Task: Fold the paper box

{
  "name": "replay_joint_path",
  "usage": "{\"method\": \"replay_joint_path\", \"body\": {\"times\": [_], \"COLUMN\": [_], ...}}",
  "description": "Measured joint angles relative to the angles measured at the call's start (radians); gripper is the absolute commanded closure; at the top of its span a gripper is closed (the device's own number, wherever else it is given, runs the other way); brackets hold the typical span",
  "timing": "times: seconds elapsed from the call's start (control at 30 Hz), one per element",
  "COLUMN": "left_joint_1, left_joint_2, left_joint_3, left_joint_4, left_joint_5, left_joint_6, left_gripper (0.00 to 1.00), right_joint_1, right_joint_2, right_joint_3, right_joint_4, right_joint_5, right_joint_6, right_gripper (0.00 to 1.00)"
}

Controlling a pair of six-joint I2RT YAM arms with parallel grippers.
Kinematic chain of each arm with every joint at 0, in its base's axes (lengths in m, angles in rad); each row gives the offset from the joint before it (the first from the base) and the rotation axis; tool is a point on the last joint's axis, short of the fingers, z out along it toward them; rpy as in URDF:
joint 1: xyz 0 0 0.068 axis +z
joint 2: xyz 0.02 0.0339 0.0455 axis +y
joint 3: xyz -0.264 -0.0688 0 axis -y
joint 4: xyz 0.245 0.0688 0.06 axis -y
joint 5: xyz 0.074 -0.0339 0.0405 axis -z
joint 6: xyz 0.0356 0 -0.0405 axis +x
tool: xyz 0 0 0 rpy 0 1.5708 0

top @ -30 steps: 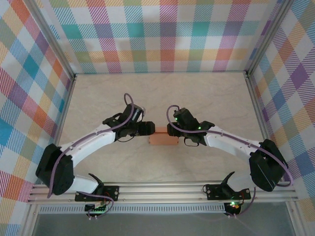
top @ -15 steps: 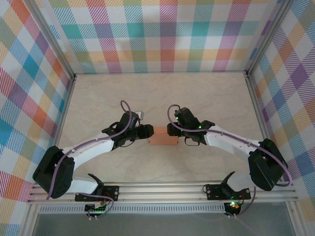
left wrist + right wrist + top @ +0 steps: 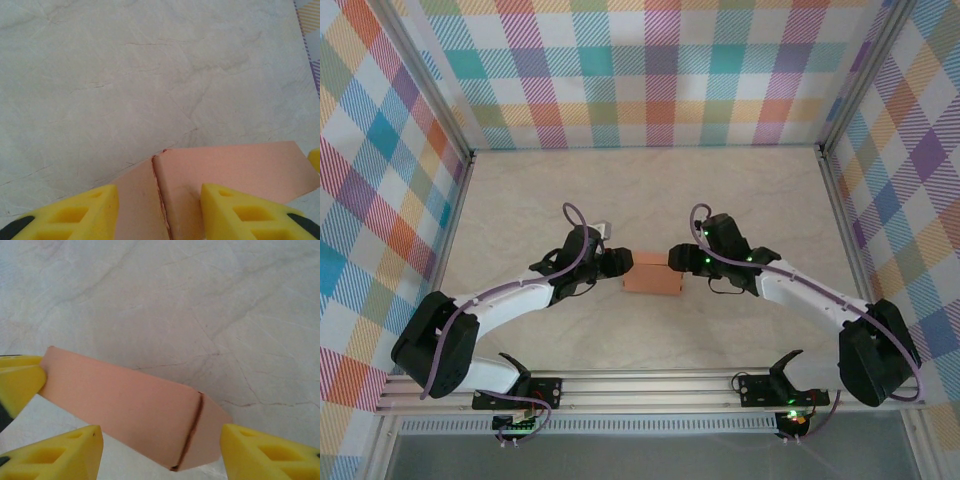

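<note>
From above, the paper box [image 3: 652, 275] is lying flat near the middle of the marbled table [image 3: 740, 195], long side running left to right. The left gripper [image 3: 623, 264] is meeting its left end and the right gripper [image 3: 676, 259] is sitting at its right end.

On the left wrist, the left gripper [image 3: 157, 192] is straddling the box's [image 3: 235, 167] creased end. Both yellow fingers [image 3: 75, 215] are right against the card, but it is impossible to tell whether they are actually pinching it.

On the right wrist, the right gripper [image 3: 160, 432] is standing spread around the box's [image 3: 125, 405] other end. Bare table is showing between the lower-left finger [image 3: 55, 455] and the card, so nothing is gripped here.
</note>
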Motion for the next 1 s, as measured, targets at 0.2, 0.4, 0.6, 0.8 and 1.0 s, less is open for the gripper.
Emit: {"method": "replay_joint_path", "body": {"times": [0.2,0.4,0.6,0.8,1.0], "left_joint_1": [0.0,0.0,0.0,0.0,0.0], "left_joint_2": [-0.03,-0.062,-0.066,-0.063,-0.054], "left_joint_3": [-0.034,-0.076,-0.078,-0.078,-0.081], "left_joint_4": [0.015,0.031,0.028,0.031,0.056], "left_joint_5": [0.012,0.035,0.037,0.035,0.035], "left_joint_6": [-0.003,-0.011,-0.011,-0.011,-0.011], "left_gripper": [0.55,0.56,0.56,0.56,0.65], "right_joint_1": [-0.02,-0.038,-0.059,-0.064,-0.066], "right_joint_2": [0.0,-0.005,-0.011,-0.015,-0.026], "right_joint_3": [-0.026,-0.027,-0.08,-0.117,-0.132], "right_joint_4": [0.0,0.01,0.036,0.133,0.159], "right_joint_5": [-0.021,-0.064,-0.076,-0.119,-0.122], "right_joint_6": [0.05,0.077,0.108,0.132,0.146], "right_gripper": [0.4,0.41,0.56,0.79,0.91]}}
